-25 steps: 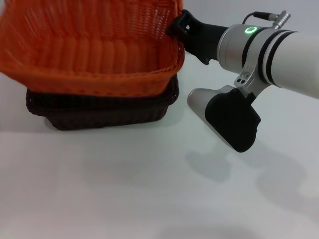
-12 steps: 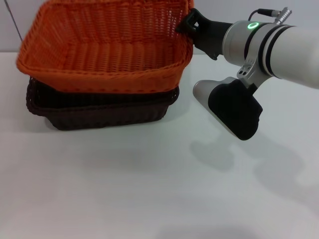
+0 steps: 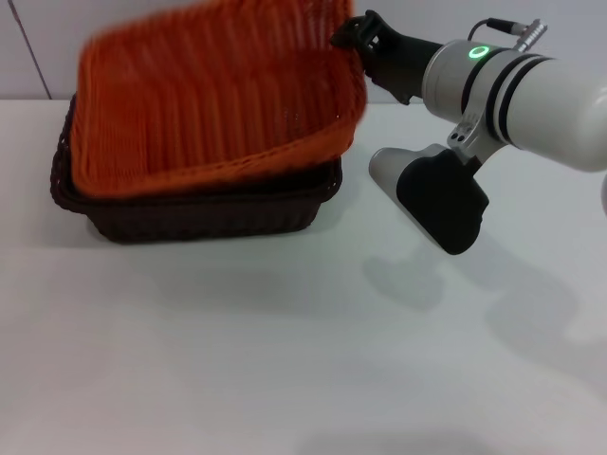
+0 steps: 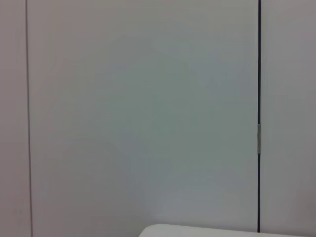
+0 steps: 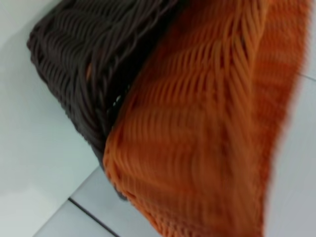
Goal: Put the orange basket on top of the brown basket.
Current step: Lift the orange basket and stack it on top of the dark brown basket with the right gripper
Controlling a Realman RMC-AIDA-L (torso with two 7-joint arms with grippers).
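The orange basket [image 3: 209, 104] lies tilted in the brown basket [image 3: 209, 216] at the table's far left in the head view. Its left side is down inside the brown rim and its far right corner is raised. My right gripper [image 3: 358, 36] is at that raised far right corner, shut on the orange rim. The right wrist view shows the orange wall [image 5: 207, 133] close up against the brown basket's woven side [image 5: 84, 54]. The left gripper is out of view; its wrist view shows a wall and a white edge at the bottom.
The white table [image 3: 285, 351] stretches in front of and to the right of the baskets. My right arm's wrist housing [image 3: 441, 204] hangs low just right of the brown basket. A grey wall stands behind the table.
The orange basket has come down and shifted right; its left side has dropped into the brown basket and it now tilts. My right gripper stayed at its far right corner.
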